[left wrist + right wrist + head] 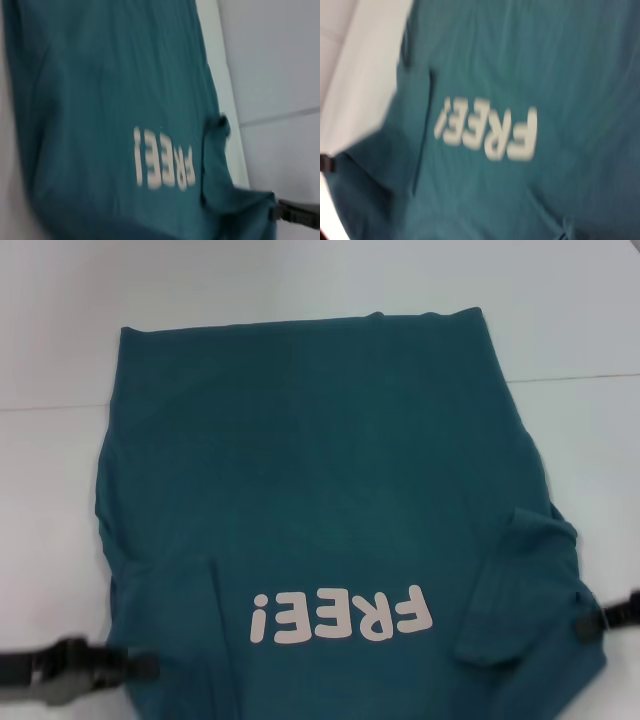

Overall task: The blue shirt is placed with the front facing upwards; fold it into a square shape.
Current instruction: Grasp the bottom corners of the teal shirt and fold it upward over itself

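Left end effector [150, 667] at blue shirt [320, 490] near corner, right end effector [583, 625] touching folded sleeve — finger spread unclear

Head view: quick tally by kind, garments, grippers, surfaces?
Garments: 1, the blue shirt
Grippers: 2, left gripper and right gripper, both at the shirt's near corners
Surfaces: 1, white table
Total: 4

White table, nothing else on it

The table [300, 290] is plain white and smooth; a thin seam line crosses its far part from side to side, and its pale surface shows along both wrist views' margins.
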Controlling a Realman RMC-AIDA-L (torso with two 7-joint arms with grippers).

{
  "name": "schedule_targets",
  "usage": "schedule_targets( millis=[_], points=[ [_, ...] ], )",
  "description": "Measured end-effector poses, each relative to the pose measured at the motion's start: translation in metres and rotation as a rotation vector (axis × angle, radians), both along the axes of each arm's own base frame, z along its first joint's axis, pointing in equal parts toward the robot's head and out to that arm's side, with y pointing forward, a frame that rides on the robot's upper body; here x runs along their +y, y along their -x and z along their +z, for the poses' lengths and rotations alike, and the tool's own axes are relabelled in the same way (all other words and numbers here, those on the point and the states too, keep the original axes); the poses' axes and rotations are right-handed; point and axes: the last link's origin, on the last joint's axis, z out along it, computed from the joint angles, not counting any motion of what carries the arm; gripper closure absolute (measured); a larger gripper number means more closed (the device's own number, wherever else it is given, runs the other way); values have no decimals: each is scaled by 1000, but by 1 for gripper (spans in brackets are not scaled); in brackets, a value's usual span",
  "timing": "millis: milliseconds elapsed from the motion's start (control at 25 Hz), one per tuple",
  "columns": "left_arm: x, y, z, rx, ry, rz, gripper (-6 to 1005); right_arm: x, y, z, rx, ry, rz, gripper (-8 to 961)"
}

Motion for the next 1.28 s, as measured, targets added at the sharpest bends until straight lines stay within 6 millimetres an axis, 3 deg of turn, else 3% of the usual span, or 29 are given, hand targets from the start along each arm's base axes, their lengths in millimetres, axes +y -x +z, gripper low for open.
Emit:
schedule_targets(
  millis=[280, 600, 1280],
  points=[
    [62, -23, 0, 49, -106, 59, 953, 30, 6, 11, 42, -182, -98, 910],
    [116, -50, -6, 139, -195, 59, 952, 65, 14, 14, 5, -310, -136, 910],
    [175, -78, -13, 365, -333, 91, 950, 116, 19, 0, -105, -485, -167, 911]
  ],
)
